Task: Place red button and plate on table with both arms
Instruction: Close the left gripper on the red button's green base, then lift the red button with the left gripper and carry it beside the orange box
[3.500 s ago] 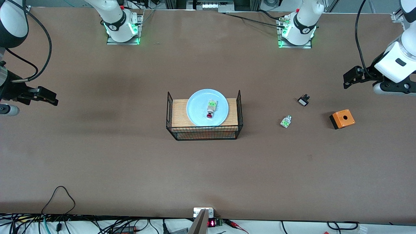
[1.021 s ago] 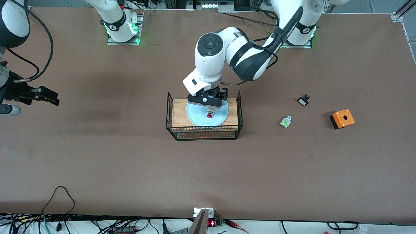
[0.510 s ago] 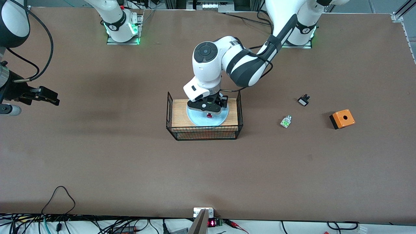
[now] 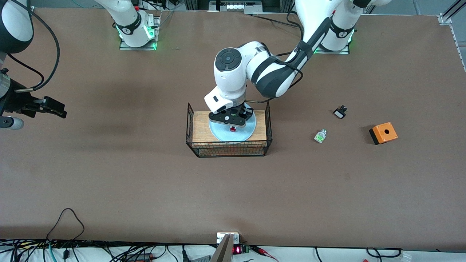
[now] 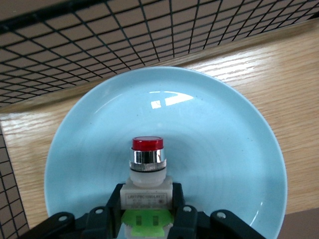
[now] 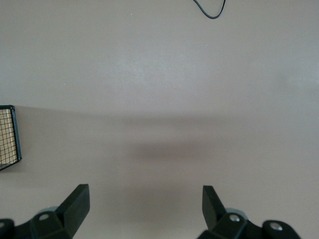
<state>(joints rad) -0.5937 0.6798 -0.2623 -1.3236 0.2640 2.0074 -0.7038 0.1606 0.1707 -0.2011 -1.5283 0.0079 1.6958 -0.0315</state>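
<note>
Front view: left gripper [image 4: 233,122] is down over the plate [image 4: 220,131], which sits on the wood top of a black wire basket [image 4: 228,148] near the middle of the counter [image 4: 145,182]. Red button [image 4: 232,128] lies on the plate under the gripper, only its red cap showing past the black fingers. Left arm reaches in from its base at the top of the view. Right gripper [image 4: 54,109] hangs above bare counter at the right arm's end, well apart from the basket; that arm waits. Toward the left arm's end of the counter lie three loose parts: a small green-patched part [image 4: 320,136], a small black part [image 4: 340,112] farther from the camera, and an orange box [image 4: 383,133] with a hole in its top.

Left wrist view: the red button [image 5: 147,169] lies on the plate [image 5: 234,149], red cap pointing away from the gripper [image 5: 148,211]. Jaws stand on either side of the button's beige body and green patch, pressed against it, so they grip the red button. Basket mesh [image 5: 124,35] rises past the plate's rim; the wood top [image 5: 279,74] shows around it.

Right wrist view: right gripper [image 6: 144,201] has its jaws spread wide with nothing between them, over bare counter [image 6: 164,89]. A corner of the basket [image 6: 9,137] shows at the edge, and a black cable loop [image 6: 209,10] lies on the counter.
</note>
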